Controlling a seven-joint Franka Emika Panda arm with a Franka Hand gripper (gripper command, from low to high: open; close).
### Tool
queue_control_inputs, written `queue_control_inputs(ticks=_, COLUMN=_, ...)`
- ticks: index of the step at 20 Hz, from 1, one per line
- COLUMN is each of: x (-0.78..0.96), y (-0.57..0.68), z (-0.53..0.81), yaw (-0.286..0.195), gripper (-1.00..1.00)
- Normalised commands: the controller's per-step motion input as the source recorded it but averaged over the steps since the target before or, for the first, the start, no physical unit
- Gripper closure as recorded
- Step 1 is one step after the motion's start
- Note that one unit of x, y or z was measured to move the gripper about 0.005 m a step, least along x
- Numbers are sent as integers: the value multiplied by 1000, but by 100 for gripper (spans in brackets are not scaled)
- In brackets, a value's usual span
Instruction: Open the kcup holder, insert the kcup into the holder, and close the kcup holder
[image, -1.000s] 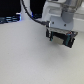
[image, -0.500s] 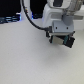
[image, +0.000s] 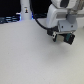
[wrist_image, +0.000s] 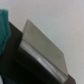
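My gripper (image: 61, 38), upper right, has drifted a little right, holding the green kcup (image: 67, 38); holder not seen yet.

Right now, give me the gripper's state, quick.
Gripper: cannot be told whether open or closed; the fingers are too blurred in the exterior view. Something green sits at them, possibly the kcup, but a grasp is not confirmed.
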Motion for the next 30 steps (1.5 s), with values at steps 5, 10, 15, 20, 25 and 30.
queue_control_inputs(ticks=5, x=-450, y=485, z=58, yaw=99, gripper=-100)
queue_control_inputs(ticks=10, x=-556, y=500, z=52, yaw=83, gripper=-100)
queue_control_inputs(ticks=15, x=-669, y=500, z=-50, yaw=73, gripper=-100)
queue_control_inputs(ticks=20, x=-721, y=517, z=-50, yaw=70, gripper=-100)
queue_control_inputs(ticks=25, x=-741, y=516, z=-22, yaw=66, gripper=-100)
queue_control_inputs(ticks=30, x=-732, y=520, z=0, yaw=61, gripper=-100)
